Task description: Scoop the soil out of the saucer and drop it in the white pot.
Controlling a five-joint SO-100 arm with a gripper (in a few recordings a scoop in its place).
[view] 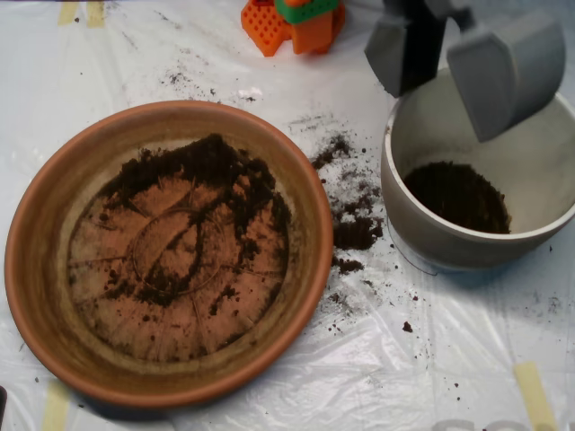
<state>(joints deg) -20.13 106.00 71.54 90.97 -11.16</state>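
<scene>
The terracotta saucer [40, 233] fills the left half of the overhead view. Soil [211, 171] lies in it mostly along the upper and right inner side, with thin smears over the ridged floor. The white pot [409, 211] stands at the right, and a dark mound of soil [456, 195] rests on its bottom. My grey clamshell scoop [440, 67] hangs over the pot's upper rim, its two shells spread apart and open, with nothing visible between them.
Spilled soil crumbs [353, 211] are scattered on the clear plastic sheet between saucer and pot. An orange and green plastic part [296, 22] sits at the top edge. Strips of tape [535, 395] hold the sheet at the lower right and upper left.
</scene>
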